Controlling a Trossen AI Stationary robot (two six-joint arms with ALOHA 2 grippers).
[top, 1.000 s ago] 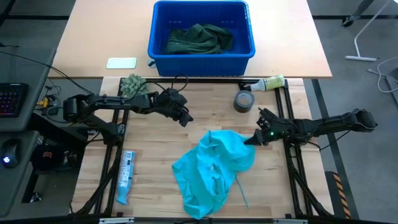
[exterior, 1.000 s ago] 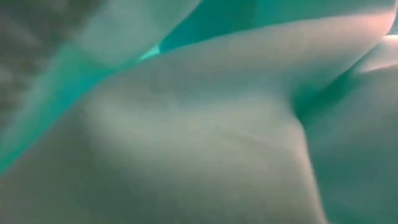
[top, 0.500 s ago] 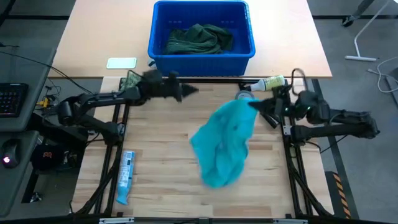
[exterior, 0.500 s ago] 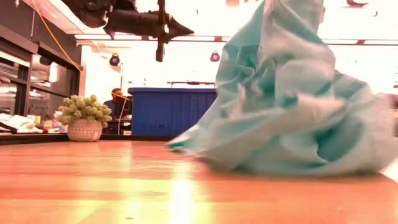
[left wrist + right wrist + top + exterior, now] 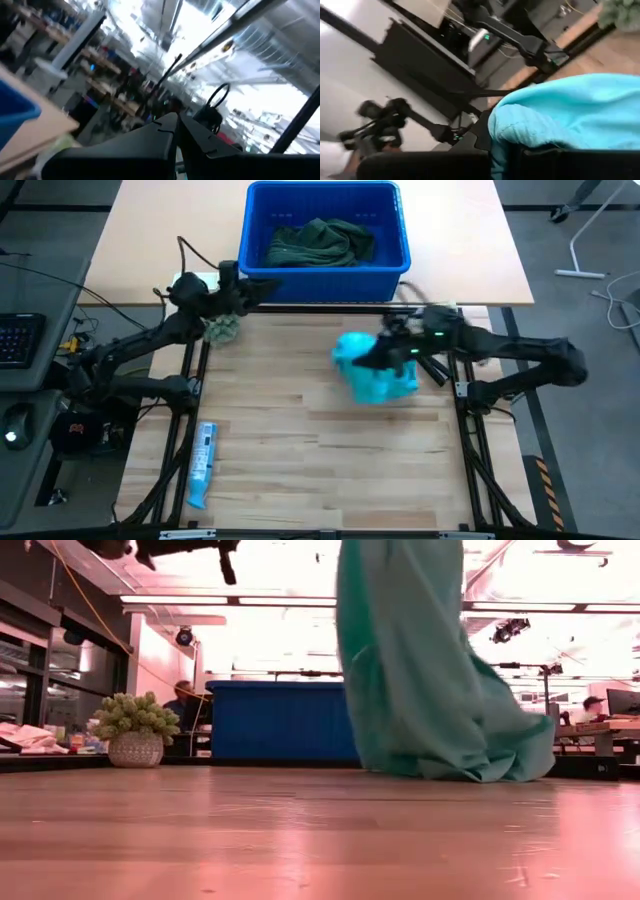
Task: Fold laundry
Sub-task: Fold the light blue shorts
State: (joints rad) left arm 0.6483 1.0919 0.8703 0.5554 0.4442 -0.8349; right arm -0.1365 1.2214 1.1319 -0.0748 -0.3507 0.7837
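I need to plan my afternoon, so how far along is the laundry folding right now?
Barely started: nothing folded shows anywhere. In hand: the right gripper is shut on the turquoise shirt, lifted so it hangs with its hem near the table. The left gripper is shut, empty, raised by the bin. Left: folding this shirt, then the green garments bunched in the bin.

The bench (image 5: 300, 470) is made of pale wooden planks with a smooth finish, and a soft sheen is given off at table height. The turquoise shirt (image 5: 375, 370) is thin, soft cloth, matt and loosely creased where it hangs. The dark green garments (image 5: 320, 242) are heavier matt cloth, crumpled. The bin (image 5: 325, 260) is smooth, slightly glossy blue plastic. The arms and the right hand (image 5: 385, 355) are finished in dark matt plastic or metal. The potted plant (image 5: 222, 328) looks rough and tufted.
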